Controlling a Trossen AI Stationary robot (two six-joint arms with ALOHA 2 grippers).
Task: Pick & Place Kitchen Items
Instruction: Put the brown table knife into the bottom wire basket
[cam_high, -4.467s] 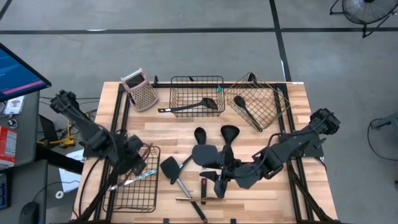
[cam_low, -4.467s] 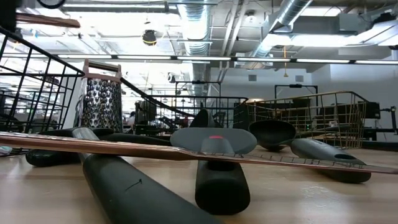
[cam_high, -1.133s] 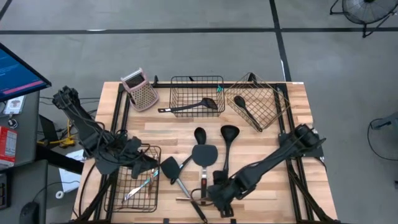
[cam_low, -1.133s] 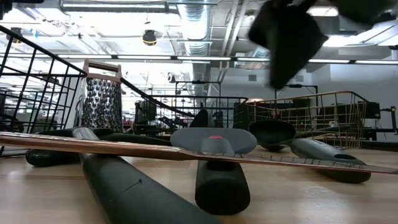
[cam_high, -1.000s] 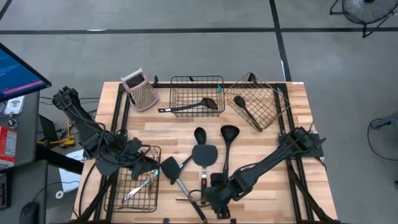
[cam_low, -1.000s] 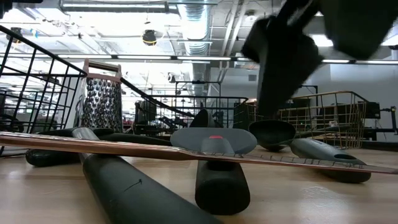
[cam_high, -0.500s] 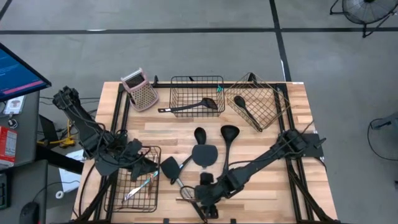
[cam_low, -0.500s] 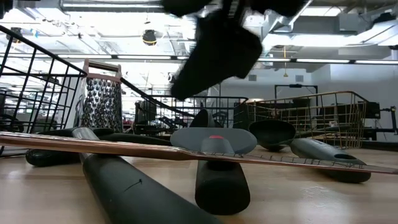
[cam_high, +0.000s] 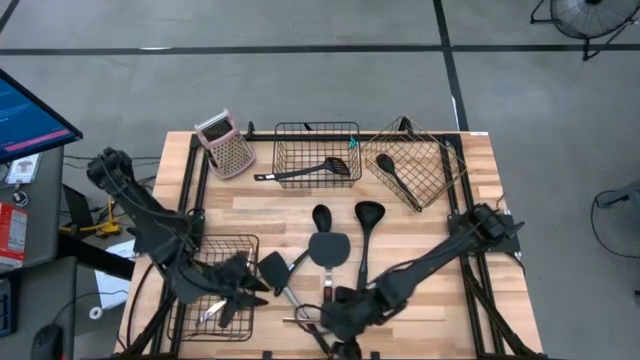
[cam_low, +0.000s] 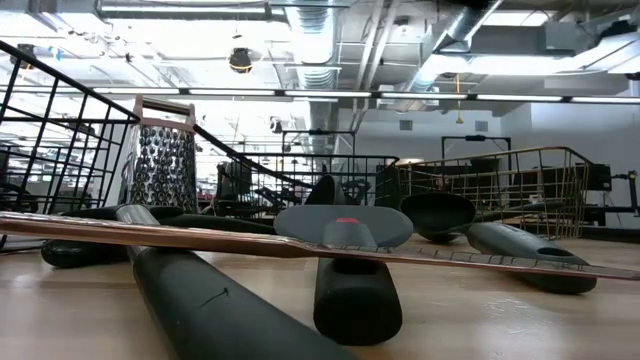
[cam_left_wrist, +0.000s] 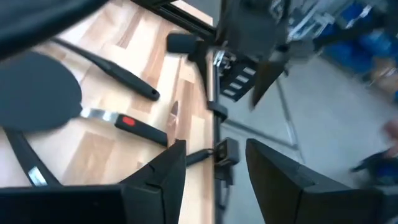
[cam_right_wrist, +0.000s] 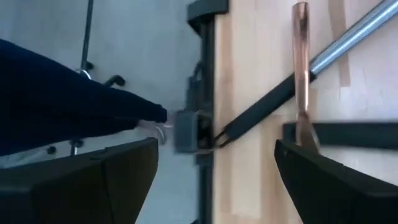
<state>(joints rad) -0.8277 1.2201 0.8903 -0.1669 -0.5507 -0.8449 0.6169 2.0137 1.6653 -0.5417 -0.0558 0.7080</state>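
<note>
Black ladles and spatulas (cam_high: 335, 245) lie loose at the table's lower centre, a thin copper tool (cam_right_wrist: 301, 74) among them at the bottom edge. The right gripper (cam_high: 335, 322) hovers over that edge, jaws wide apart, empty. The left gripper (cam_high: 240, 290), lower left, sits over a wire basket (cam_high: 205, 325) (small tools inside), fingers (cam_left_wrist: 158, 180) apart, holding nothing. A spatula lies in the top-centre basket (cam_high: 317, 152).
</note>
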